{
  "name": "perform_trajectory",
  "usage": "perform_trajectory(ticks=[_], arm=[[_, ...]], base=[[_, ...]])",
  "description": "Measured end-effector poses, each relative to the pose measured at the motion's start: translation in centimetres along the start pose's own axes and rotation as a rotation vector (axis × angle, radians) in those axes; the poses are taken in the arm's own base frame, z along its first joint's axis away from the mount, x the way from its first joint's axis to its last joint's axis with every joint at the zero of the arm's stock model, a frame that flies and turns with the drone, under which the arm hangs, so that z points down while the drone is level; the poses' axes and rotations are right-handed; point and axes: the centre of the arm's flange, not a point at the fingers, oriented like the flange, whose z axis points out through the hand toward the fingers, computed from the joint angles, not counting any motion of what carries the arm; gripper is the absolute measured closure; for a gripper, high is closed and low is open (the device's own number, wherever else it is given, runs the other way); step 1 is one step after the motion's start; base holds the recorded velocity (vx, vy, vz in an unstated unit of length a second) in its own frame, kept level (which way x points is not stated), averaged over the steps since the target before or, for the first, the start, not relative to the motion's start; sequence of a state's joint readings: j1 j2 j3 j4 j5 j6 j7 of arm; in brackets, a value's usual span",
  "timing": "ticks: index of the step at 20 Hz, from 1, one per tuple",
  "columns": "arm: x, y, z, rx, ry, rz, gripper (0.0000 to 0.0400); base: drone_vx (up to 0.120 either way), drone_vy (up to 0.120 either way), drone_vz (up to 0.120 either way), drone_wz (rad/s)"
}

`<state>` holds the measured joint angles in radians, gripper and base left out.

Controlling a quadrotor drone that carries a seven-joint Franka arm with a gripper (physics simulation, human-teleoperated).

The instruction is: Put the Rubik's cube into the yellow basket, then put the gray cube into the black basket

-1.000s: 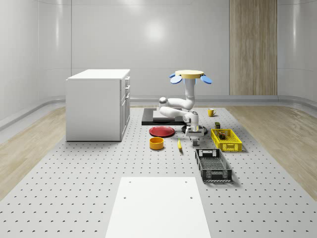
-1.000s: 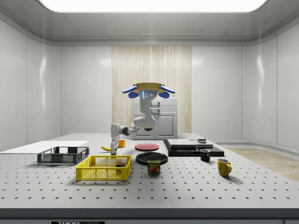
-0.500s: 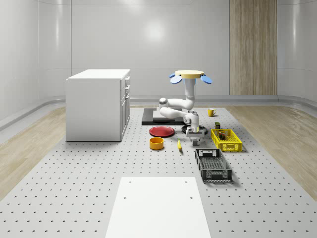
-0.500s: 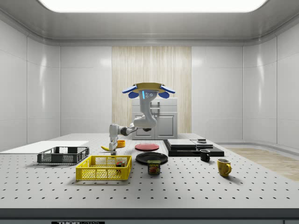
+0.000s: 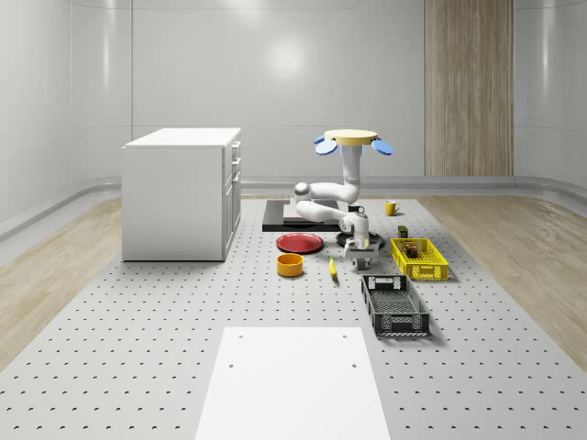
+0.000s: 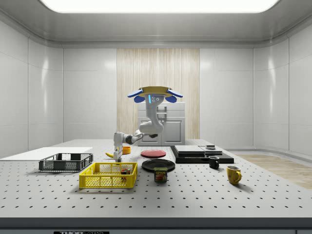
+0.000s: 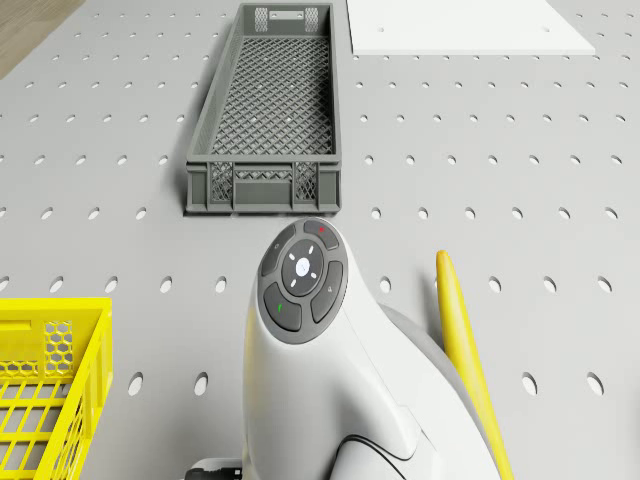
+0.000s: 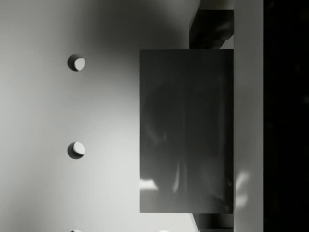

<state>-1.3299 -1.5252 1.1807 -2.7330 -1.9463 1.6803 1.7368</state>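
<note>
The drone point(image 5: 353, 139) hovers over the table's far middle, its arm bent down toward the baskets. My gripper point(image 5: 359, 254) sits low at the table between the banana and the yellow basket point(image 5: 419, 259), also seen at the gripper point(image 6: 117, 157) in the side view. In the wrist view the gripper point(image 8: 211, 130) straddles the gray cube point(image 8: 186, 130), which rests on the table. The Rubik's cube point(image 5: 414, 249) lies inside the yellow basket point(image 6: 108, 175). The black basket point(image 5: 394, 304) stands just nearer, and the drone view has the black basket point(image 7: 262, 110) ahead of the arm point(image 7: 310, 350).
A banana point(image 5: 332, 268), orange bowl point(image 5: 291, 265), red plate point(image 5: 300, 243) and black plate point(image 6: 158, 165) lie close by. A white cabinet point(image 5: 182, 192) stands at the whole-scene view's left. A white sheet point(image 5: 292, 380) lies in front, and a can point(image 6: 160, 174) and mugs point(image 6: 233, 174) at the side view's right.
The gripper has come down a little closer to the table over the gray cube. The drone has stayed in place.
</note>
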Motion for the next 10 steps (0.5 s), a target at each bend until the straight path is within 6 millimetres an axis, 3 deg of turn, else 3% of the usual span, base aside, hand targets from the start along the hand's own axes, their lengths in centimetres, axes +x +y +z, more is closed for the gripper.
perform_trajectory(ticks=[7,10], arm=[[0.19,0.17,0.31,0.0,0.0,0.0,0.0],[0.25,0.22,0.35,0.0,0.0,0.0,0.0066]], base=[[0.0,0.0,0.0,0.0],[0.0,0.0,0.0,0.0]])
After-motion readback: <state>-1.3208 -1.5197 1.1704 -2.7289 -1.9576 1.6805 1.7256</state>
